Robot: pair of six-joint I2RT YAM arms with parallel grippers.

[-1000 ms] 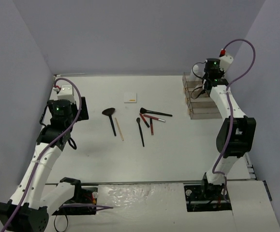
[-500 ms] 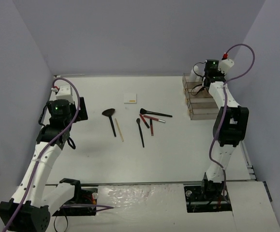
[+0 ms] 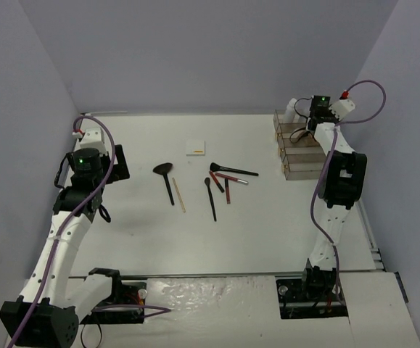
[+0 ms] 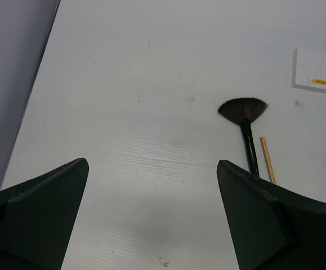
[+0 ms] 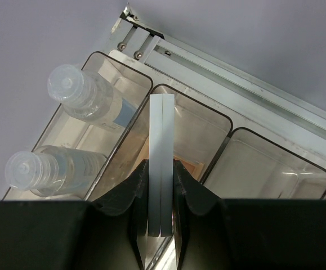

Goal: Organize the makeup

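Pad (image 5: 161, 129) held for slotting
Right jaws clamp it edge-on, lined up with the organizer's (image 5: 199, 135) centre bay — so it drops in; left jaws gape.

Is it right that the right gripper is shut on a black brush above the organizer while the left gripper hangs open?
Not quite: the right wrist view shows the right gripper shut on white square pads, held edge-on, not a black brush. It is above the organizer, and the left gripper hangs open.
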